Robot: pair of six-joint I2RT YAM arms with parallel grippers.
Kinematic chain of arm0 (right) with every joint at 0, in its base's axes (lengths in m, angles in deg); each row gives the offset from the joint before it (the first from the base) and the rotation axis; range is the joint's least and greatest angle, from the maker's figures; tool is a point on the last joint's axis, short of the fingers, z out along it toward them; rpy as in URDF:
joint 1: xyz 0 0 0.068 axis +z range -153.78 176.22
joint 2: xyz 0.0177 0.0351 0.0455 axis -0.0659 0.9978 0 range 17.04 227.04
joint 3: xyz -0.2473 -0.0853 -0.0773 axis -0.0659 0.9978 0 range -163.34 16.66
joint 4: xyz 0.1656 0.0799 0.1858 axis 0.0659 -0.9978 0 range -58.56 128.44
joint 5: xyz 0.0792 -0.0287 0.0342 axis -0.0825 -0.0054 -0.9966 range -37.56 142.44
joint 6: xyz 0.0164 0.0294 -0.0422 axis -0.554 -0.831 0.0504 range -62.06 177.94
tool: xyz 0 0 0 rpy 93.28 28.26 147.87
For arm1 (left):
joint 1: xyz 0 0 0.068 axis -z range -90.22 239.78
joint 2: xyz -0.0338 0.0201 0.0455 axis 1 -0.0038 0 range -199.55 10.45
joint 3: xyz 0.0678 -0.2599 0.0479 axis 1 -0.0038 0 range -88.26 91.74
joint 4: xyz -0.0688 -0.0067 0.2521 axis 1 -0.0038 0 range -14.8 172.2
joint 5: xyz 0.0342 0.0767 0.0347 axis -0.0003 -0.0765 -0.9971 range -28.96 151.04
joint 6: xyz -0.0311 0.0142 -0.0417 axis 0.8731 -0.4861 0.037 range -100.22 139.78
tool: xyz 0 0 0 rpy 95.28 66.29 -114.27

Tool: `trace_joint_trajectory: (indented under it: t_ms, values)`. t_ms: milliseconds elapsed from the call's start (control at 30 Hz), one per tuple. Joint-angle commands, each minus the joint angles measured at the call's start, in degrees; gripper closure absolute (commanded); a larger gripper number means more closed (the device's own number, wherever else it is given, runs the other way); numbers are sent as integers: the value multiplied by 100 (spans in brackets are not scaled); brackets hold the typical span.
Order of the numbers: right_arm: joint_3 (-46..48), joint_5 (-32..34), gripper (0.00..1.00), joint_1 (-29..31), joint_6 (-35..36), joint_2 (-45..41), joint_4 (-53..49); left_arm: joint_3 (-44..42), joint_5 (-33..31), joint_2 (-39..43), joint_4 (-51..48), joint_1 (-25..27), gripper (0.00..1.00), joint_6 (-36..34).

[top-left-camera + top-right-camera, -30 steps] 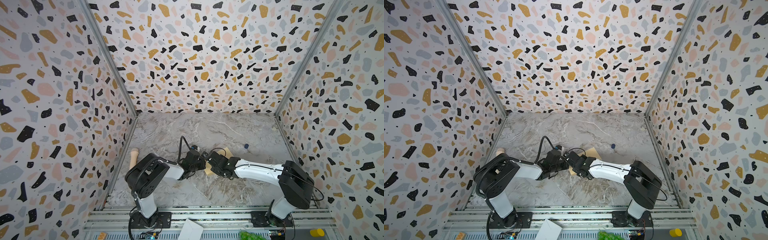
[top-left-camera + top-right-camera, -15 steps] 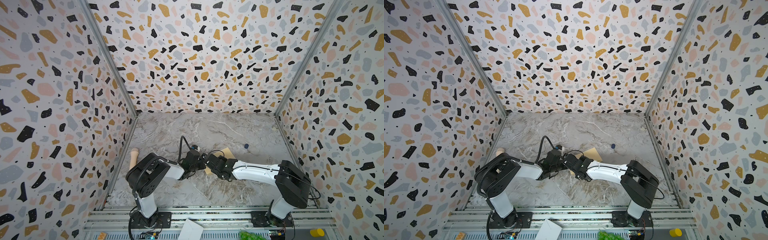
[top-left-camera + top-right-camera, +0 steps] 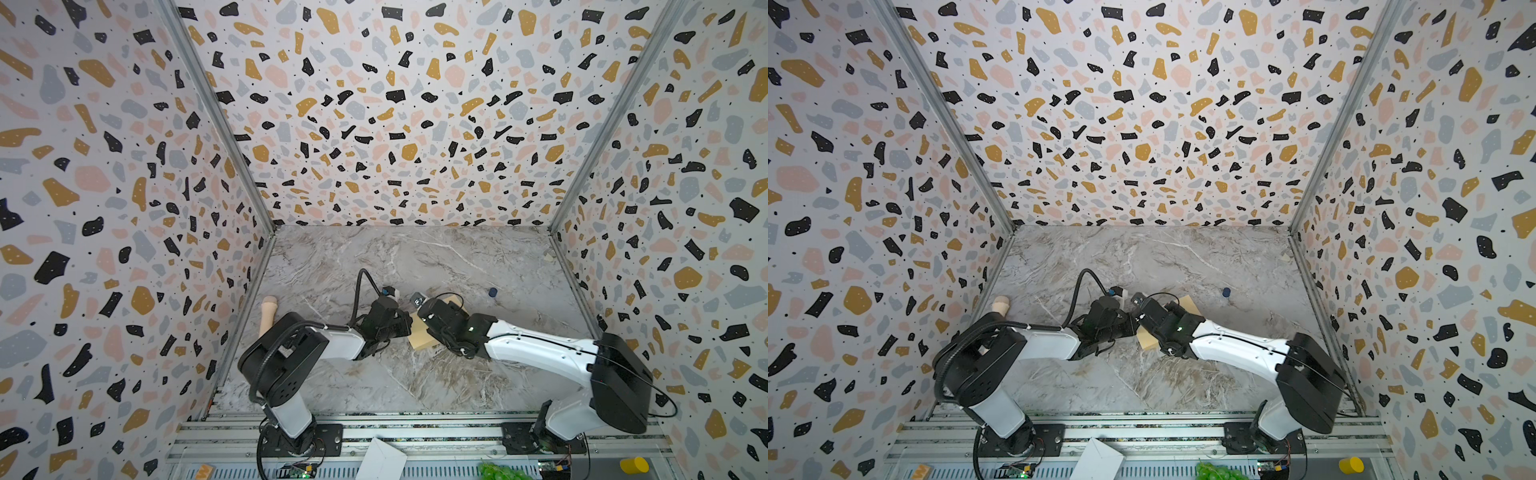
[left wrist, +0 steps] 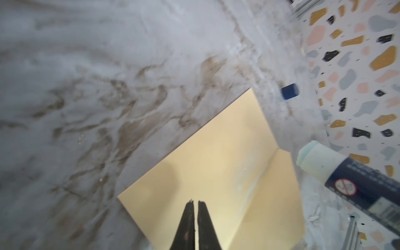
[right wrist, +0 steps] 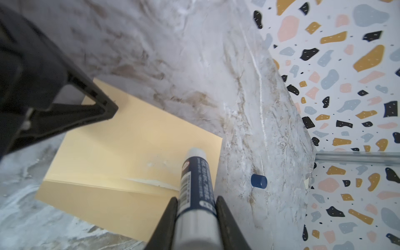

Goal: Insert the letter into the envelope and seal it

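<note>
Right, the envelope (image 3: pixel 419 340) (image 3: pixel 1148 340) lies flat on the worktop, lower centre of both top views. Letter not visible. Right jaws clamp the glue stick (image 5: pixel 195 184). Left jaws are barely parted over the envelope, nothing between them. It's light, floppy, slidey paper, so pin the body and press along the flap fold.

The envelope (image 3: pixel 420 340) is a plain tan paper rectangle lying flat on the marble tabletop (image 3: pixel 415 266). In both top views it sits at lower centre of the frame, turned at an angle, and only two tan corners are exposed. The right wrist view shows its flap (image 5: pixel 97 201) folded out beyond a straight crease, not closed over the body. White smears (image 5: pixel 155 183) run along that crease.
</note>
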Motion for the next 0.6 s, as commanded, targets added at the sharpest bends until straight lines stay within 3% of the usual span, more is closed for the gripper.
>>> trace_joint_trajectory:
  t_ms: [0, 200, 333, 567]
  values:
    - [86, -791, 100, -341, -420, -718, 230, 186, -94, 767, -11, -20, 73, -349]
    - [697, -2569, 100, -1257, -1261, -1937, 1246, 114, 11, 2028, 155, -20, 47, 40]
    - [1363, -3560, 100, -1745, -1881, -2719, 2419, 38, 190, 2683, 535, -20, 27, 985]
    - [2100, -4021, 100, -1848, -2490, -3304, 3932, 88, -6, 3189, 862, 215, 17, 2584]
